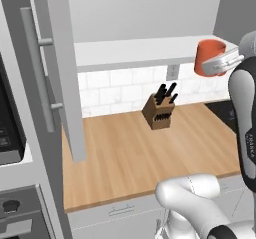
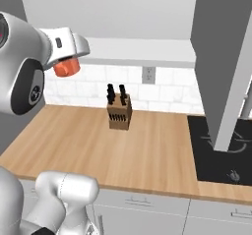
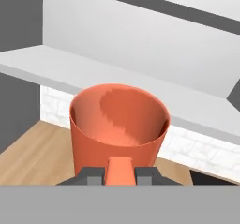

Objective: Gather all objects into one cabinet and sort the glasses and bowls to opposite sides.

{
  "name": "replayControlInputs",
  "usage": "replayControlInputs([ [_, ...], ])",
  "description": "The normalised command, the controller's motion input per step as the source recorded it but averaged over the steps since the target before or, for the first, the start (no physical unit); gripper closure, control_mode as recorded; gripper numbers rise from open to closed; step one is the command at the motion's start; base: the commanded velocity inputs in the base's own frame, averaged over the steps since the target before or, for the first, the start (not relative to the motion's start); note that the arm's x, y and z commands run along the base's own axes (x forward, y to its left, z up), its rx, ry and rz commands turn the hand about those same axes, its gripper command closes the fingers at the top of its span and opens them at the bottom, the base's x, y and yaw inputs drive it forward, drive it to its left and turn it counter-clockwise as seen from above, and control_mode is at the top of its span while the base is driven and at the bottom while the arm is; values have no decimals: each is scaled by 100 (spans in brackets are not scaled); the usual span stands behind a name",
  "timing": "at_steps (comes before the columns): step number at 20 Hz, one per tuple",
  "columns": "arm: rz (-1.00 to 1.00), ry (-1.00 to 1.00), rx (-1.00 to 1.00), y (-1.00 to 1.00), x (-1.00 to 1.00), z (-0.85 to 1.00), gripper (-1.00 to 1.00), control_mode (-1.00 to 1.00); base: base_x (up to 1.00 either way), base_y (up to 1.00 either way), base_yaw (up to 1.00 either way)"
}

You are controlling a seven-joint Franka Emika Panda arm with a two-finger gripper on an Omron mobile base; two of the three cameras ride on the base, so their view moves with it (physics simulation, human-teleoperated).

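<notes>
You have the grey wall cabinet (image 1: pixel 55 68) standing open: its flat matte door swung out at 9 o'clock in the left base view, edge-on, with a long vertical brushed-silver bar handle (image 1: pixel 36 68) fixed by two short posts. Inside, a smooth white shelf (image 1: pixel 130 53) runs across at mid-height, bare where you can see it, with a plain pale back wall above.

Below the shelf lies a butcher-block wooden counter (image 1: pixel 135 153), warm tan with fine lengthwise grain, backed by a strip of glossy white brick tile (image 1: pixel 115 90) carrying a grey wall socket (image 2: pixel 148 74). At 3 o'clock in the right base view a flat black cooktop (image 2: pixel 224 153) is set into the counter.

Near the middle of the counter, close to the tiled wall, sits an angular light-brown wooden knife block (image 2: pixel 119 114) with black handles sticking up from its top.

Your task piece is the small orange-red cup with a handle: a smooth, slightly tapering cylinder with a thin rim, matte finish, hollow and nothing visible inside. It is up in the air, level with the shelf's front edge and just in front of it, well above the counter, at 2 o'clock in the left base view.

Your gripper (image 3: pixel 121 175) is clenched on that cup, the dark fingers (image 3: pixel 91 175) pinching its handle at 6 o'clock in the hand view, mouth facing the camera.
</notes>
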Motion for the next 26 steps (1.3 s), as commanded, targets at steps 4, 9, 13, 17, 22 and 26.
replayControlInputs([
  [4, 0, 0, 0, 0, 0, 0, 100, 100, -67, -34, -35],
  [9, 0, 0, 0, 0, 0, 0, 100, 100, -77, -40, -51],
  [13, 0, 0, 0, 0, 0, 0, 100, 100, -56, -36, -63],
  [17, 0, 0, 0, 0, 0, 0, 100, 100, -26, -33, -67],
  [22, 0, 0, 0, 0, 0, 0, 100, 100, -27, -33, -72],
  [26, 0, 0, 0, 0, 0, 0, 100, 100, -25, -28, -74],
])
